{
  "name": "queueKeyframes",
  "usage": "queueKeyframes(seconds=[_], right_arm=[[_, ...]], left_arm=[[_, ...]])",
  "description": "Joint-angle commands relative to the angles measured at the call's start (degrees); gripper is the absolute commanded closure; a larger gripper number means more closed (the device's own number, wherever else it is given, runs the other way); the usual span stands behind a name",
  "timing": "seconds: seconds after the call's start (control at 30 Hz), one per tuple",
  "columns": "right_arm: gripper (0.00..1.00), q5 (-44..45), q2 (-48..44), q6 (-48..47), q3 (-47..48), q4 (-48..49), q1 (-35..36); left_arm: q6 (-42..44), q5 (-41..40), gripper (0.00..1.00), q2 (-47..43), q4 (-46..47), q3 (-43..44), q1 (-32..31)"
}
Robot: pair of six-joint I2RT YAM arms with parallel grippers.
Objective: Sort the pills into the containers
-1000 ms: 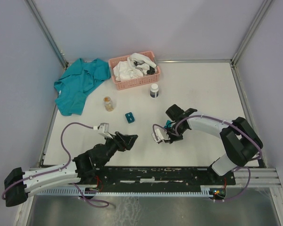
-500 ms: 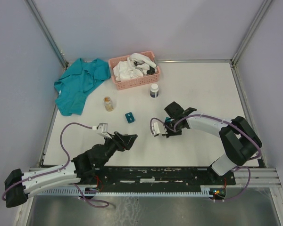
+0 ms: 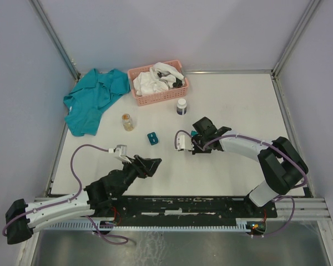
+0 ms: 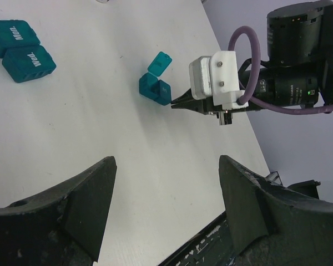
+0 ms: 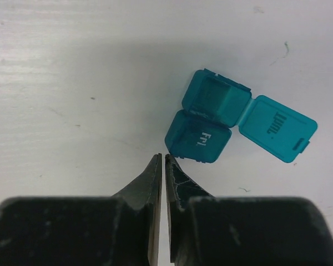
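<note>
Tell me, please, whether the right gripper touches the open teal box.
Cannot tell: the right wrist view shows the right gripper at the corner of the teal box, neither gap nor contact plain.

Table [image 3: 233, 111] holds basket [image 3: 164, 97], shirt [image 3: 94, 102], white bottle [image 3: 181, 106], jar [image 3: 127, 122], containers [image 3: 152, 138]

A crumpled teal shirt [image 3: 91, 102] lies just left of a pink lattice basket [image 3: 159, 98] holding white cloth [image 3: 150, 83].

Overhead, the right gripper [image 5: 162, 158] and its wrist camera [image 3: 181, 142] cover nearly all of the Fri pill box [image 5: 202, 138], only a teal sliver peeking out. Amber bottle [image 3: 127, 122]: contents too small to tell from up here.
</note>
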Motion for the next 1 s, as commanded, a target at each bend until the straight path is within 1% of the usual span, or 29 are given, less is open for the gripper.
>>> queueKeyframes(seconds=[0.0, 0.1, 0.23, 0.33, 0.4, 0.47, 0.5, 0.53, 0.57, 0.6, 0.67, 0.7, 0.73, 0.77, 0.83, 0.87, 0.97], right_arm=[[0.86, 5.0, -1.6, 4.4, 1.1, 6.4, -0.1], [0.85, 5.7, -2.2, 5.1, 1.0, 7.1, -0.2], [0.81, 4.3, -4.1, 6.2, 1.3, 5.6, -1.8], [0.8, -1.8, -7.4, 6.7, 2.0, 1.7, -4.4], [0.78, -7.6, -10.3, 11.1, 4.0, -1.9, -6.8], [0.77, -14.4, -12.8, 14.8, 8.5, -8.2, -9.0], [0.75, -16.8, -13.6, 17.3, 11.3, -10.8, -9.7], [0.72, -18.7, -14.2, 19.6, 14.5, -13.5, -10.3], [0.69, -21.0, -14.7, 22.0, 18.2, -15.1, -10.9], [0.63, -23.2, -15.1, 24.3, 20.3, -15.9, -11.3], [0.43, -26.1, -16.1, 29.2, 23.7, -15.3, -11.6], [0.32, -27.3, -16.5, 32.1, 25.1, -14.6, -11.6], [0.23, -28.5, -16.7, 33.8, 26.4, -14.3, -11.6], [0.17, -31.1, -16.8, 34.8, 27.4, -14.5, -11.6], [0.13, -33.9, -17.2, 36.5, 27.9, -14.2, -11.6], [0.12, -35.4, -17.8, 37.6, 26.7, -12.6, -12.0], [0.05, -40.9, -20.6, 41.8, 18.4, -3.7, -15.8]], left_arm=[[2.0, -0.9, 0.19, 0.7, 0.6, 0.9, -0.1], [4.1, -0.9, 0.19, 0.9, 0.5, 1.9, 0.0], [10.4, -0.8, 0.17, 1.4, -1.6, 5.8, 0.0], [14.7, -1.5, 0.14, 2.5, -2.9, 9.6, 0.3], [17.7, -3.1, 0.1, 4.2, -3.2, 12.0, 1.3], [20.8, -2.1, 0.05, 7.4, -4.2, 15.6, 4.3], [22.2, 1.1, 0.04, 9.0, -5.5, 18.2, 7.5], [22.9, 4.7, 0.04, 11.0, -7.4, 21.1, 12.0], [23.2, 10.4, 0.04, 12.9, -8.7, 23.9, 17.0], [23.1, 16.8, 0.04, 14.8, -9.2, 26.2, 23.2], [22.6, 26.7, 0.04, 18.7, -10.3, 30.3, 32.8], [22.9, 29.0, 0.04, 20.8, -11.4, 32.1, 36.2], [23.7, 29.4, 0.04, 22.7, -12.9, 34.1, 38.4], [24.7, 28.1, 0.04, 25.0, -14.9, 36.1, 39.9], [26.5, 22.5, 0.05, 29.6, -20.5, 40.3, 41.6], [27.3, 19.2, 0.05, 32.2, -23.1, 42.5, 42.0], [29.6, 10.5, 0.05, 38.9, -29.0, 48.7, 42.5]])
